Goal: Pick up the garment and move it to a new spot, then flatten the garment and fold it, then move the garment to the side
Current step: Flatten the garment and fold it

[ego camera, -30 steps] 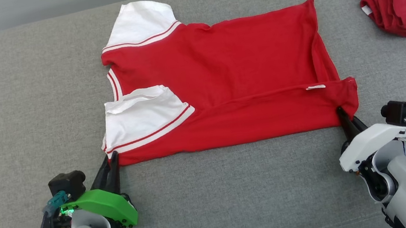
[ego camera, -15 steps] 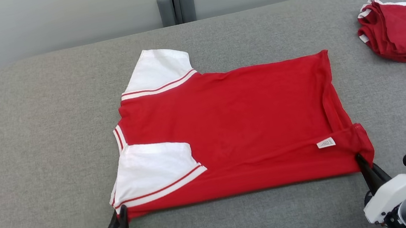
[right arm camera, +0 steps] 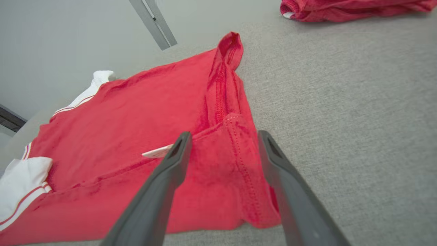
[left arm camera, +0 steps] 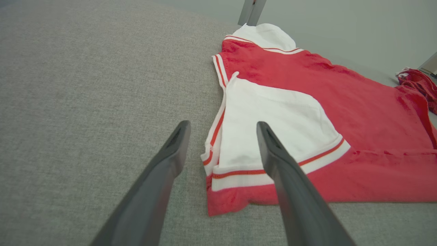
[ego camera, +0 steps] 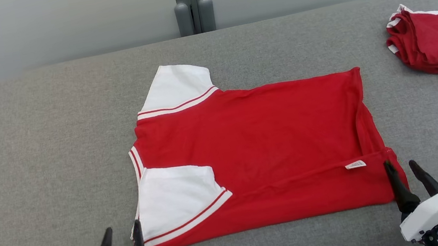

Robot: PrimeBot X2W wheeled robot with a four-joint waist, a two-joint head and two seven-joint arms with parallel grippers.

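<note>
**Red Shirt Lies Flat on Grey Cushion, Both Grippers Spread Open at Its Near Corners**

A broad grey woven cushion (ego camera: 38, 163) with rounded far corners takes up most of the head view. Behind it runs a pale, plain wall (ego camera: 41, 28), broken by a grey upright post (ego camera: 192, 3) at the middle.

At the far right of the cushion, well apart from the work, sits a crumpled heap of red cloth (ego camera: 433, 44) with white trim.

The garment (ego camera: 272, 141), a red short-sleeved shirt, lies spread at the cushion's centre, collar end to the left and hem to the right. Its near long edge is folded over the body. The far white sleeve (ego camera: 178, 86) juts outward, and the near white sleeve (ego camera: 173, 196) lies folded onto the red. Both cuffs carry a red stripe. A small white label (ego camera: 355, 164) shows near the hem.

The left gripper (ego camera: 122, 227) sits at the near collar-side corner, its jaws released and holding nothing. The right gripper (ego camera: 398, 163) straddles the near hem corner, its jaws likewise parted and empty.
</note>
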